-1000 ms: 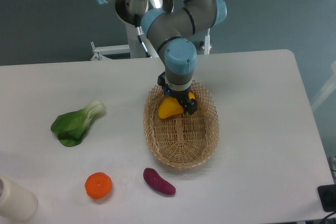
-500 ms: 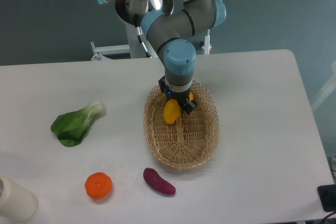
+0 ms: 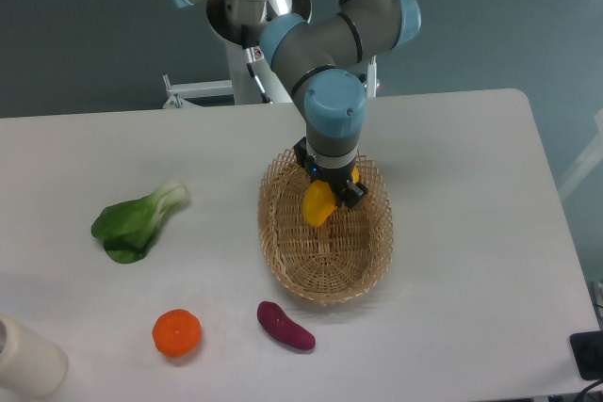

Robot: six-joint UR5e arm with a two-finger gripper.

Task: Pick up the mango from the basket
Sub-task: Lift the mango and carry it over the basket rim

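Right now the gripper pinches the mango between its two dark fingers, which press against the fruit's upper part while the yellow body hangs down, tilted, below them. The mango appears to be lifted off the basket floor, though whether its lower tip touches the weave cannot be told from this single view. It sits over the far half of the basket, an oval wicker tray with a looped rim, lying near the middle of the white table. Above the fingers rises the arm's grey and blue wrist, reaching in from the far side. Judged from this, the grasp is made and the lift is under way; what remains is raising the mango fully clear of the rim. Elsewhere, well apart from the basket, a green leafy vegetable lies to the left, an orange fruit sits near left, a purple vegetable lies just near of the basket, and a pale cylinder stands at the near left corner.
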